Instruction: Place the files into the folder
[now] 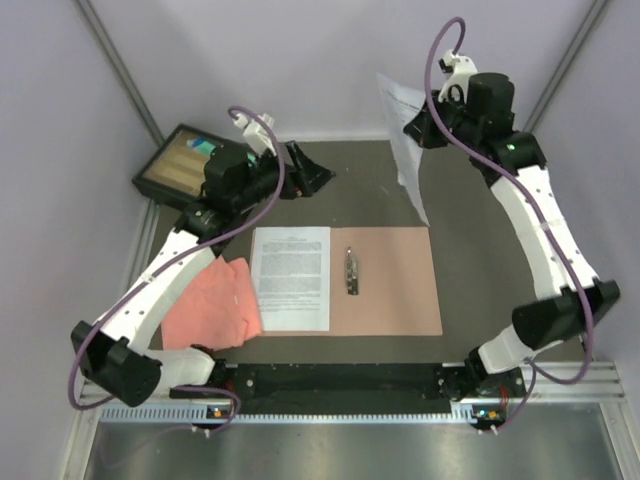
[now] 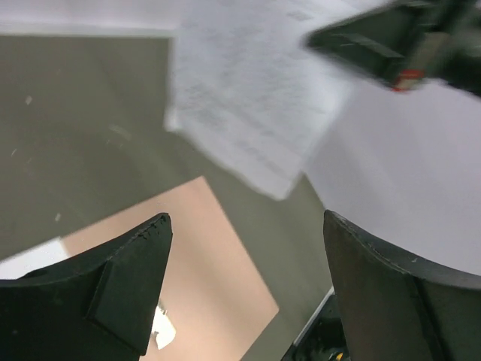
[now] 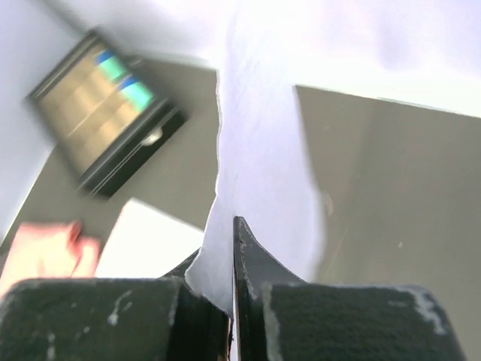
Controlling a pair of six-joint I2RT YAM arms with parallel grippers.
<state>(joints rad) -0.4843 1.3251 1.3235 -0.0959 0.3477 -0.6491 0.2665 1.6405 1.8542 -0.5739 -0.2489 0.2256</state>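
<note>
- The dark surface [image 1: 470, 200] spans the whole workspace, with 2 arms bolted at its near edge.
- The right arm [image 1: 540, 225] rises at the far right, and the left arm [image 1: 160, 290] bends over the far left part of the surface.
- The salmon folder [image 1: 395, 285] lies open and flat near the middle of the surface.
- The dense-text sheet [image 1: 290, 278] lies flat on the folder's left half, square with its edges.
- The hanging sheet [image 1: 408, 175] is up in the air at the far right, its upper part at the right arm's wrist. Its lower corner points down near the folder's far edge. Whether it touches there cannot be told, and its print is too blurred to read.
- The pink cloth [image 1: 210, 305] lies folded on the surface, right against the folder's left side.
- The black tray [image 1: 185, 165] sits in the far left corner and holds tan rows and a green-blue patch.
- The metal clip [image 1: 351, 270] sits on the folder's centre fold, uncovered.
- The right jaws are pressed together on the hanging sheet [image 3: 263, 150], pinching its edge.
- The left jaws stand wide apart, hold nothing, and hover beyond the folder's far edge.
</note>
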